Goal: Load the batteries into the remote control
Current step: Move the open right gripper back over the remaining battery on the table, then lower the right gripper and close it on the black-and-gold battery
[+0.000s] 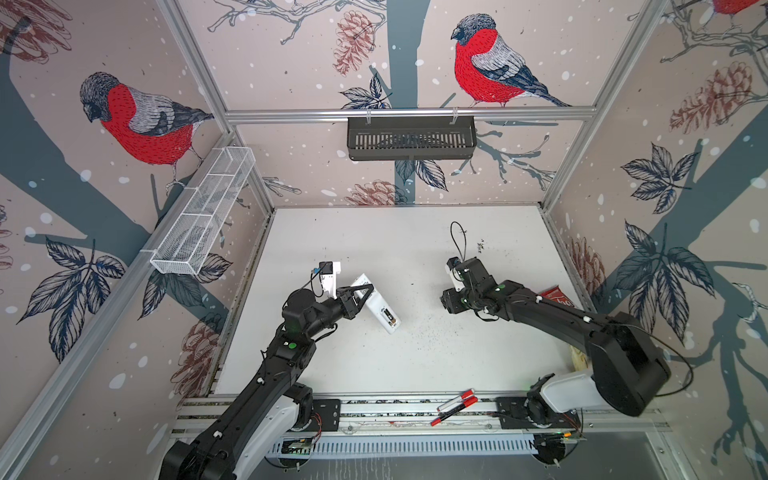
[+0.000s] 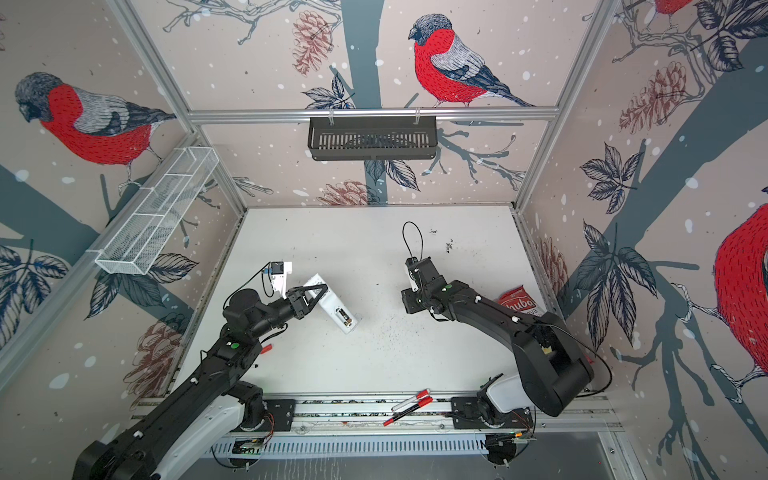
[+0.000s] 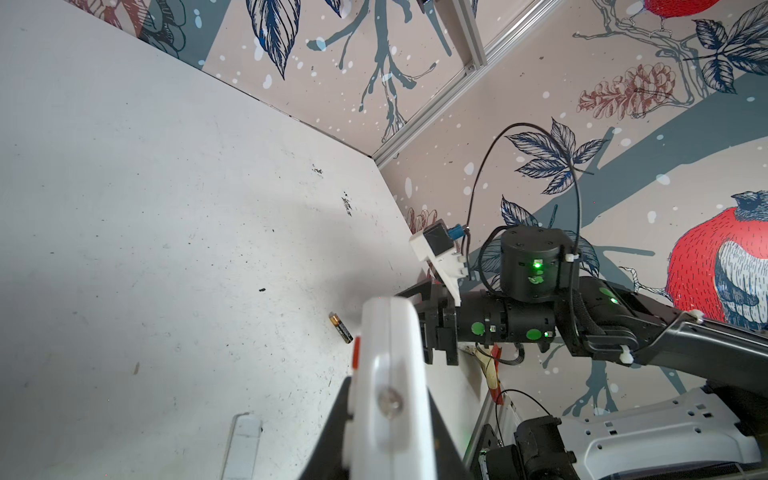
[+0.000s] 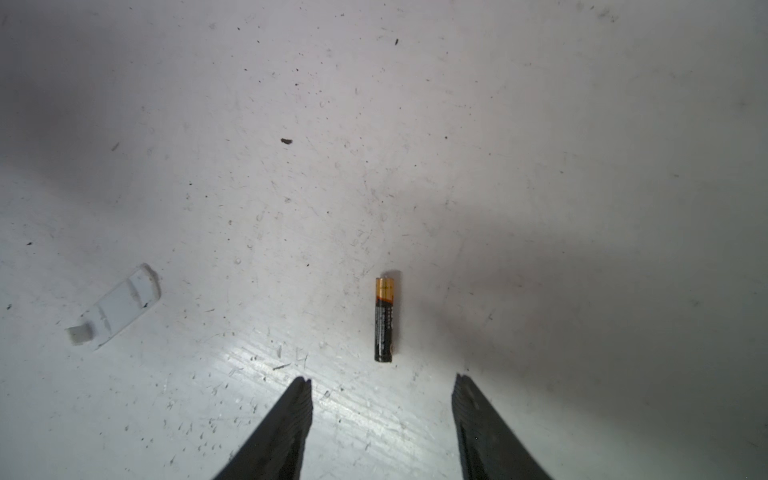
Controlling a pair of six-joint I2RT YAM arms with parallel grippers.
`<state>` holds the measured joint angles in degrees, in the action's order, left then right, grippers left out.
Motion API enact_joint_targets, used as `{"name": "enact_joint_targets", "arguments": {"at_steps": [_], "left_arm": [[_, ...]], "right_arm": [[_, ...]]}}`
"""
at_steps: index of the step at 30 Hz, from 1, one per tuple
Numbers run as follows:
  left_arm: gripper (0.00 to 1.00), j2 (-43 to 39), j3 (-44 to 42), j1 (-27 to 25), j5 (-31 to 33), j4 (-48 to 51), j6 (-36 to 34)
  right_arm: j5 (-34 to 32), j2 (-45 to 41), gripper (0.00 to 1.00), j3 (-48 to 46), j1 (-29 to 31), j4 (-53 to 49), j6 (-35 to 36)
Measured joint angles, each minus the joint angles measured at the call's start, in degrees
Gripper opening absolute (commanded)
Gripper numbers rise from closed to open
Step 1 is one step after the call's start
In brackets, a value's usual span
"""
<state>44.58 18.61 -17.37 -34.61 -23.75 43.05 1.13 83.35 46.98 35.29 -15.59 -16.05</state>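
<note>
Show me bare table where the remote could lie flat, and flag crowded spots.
Free: the far half of the table, behind the remote control, and the near strip between it and the marker pens. Crowded: under the open right gripper, where the loose battery and battery cover lie. The snack bag sits at the right edge.

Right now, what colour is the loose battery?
The battery is black with an orange end; best in right wrist view.

remote (image 1: 377, 308): white | battery (image 4: 384, 319): black, copper-orange end | cover (image 4: 116, 305): white | pens (image 1: 455, 405): red-and-white | table (image 1: 415, 257): white, dark specks | walls (image 1: 291, 62): beige, red-breasted birds, pinecones, leaves | bag (image 1: 552, 296): red | basket (image 1: 411, 139): black | rack (image 1: 203, 212): white mesh
</note>
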Motion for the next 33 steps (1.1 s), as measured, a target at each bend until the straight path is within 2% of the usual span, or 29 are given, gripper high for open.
{"name": "enact_joint_targets", "arguments": {"at_steps": [17, 33], "left_arm": [[0.0, 1.42, -1.25, 1.05, -3.85, -3.04, 0.04], [0.0, 1.53, -1.53, 1.97, -5.66, -4.24, 0.04]], "right_arm": [[-1.03, 6.29, 0.49, 0.24, 0.07, -0.39, 0.31], [1.36, 10.38, 0.45, 1.92, 0.39, 1.73, 1.16]]}}
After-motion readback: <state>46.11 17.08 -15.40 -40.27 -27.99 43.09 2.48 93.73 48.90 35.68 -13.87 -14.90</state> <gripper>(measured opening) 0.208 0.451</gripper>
